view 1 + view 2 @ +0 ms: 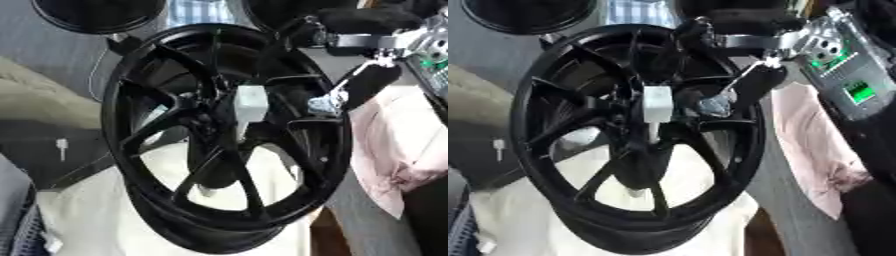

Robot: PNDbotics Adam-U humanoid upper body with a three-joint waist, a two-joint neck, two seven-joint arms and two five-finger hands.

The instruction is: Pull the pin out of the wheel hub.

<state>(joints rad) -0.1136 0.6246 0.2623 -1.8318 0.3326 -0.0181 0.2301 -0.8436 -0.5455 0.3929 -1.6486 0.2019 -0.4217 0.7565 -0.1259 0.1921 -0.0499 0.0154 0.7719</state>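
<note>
Wheel hub [223,145] lying flat, white pin [251,104] at centre exposed; right robot hand [346,95] beside pin, finger state unclear.

Wheel hub [223,145]: black multi-spoke alloy rim, lying nearly flat, face toward camera, slightly tilted, lower edge resting on white cloth-covered surface. Pin [250,104]: white blocky head at hub centre, narrower white shank below it running down into centre boss, still seated in hub.

floor: grey [52,45] | cloth: pink [398,145], right | sheet: cream [96,215], below
</note>
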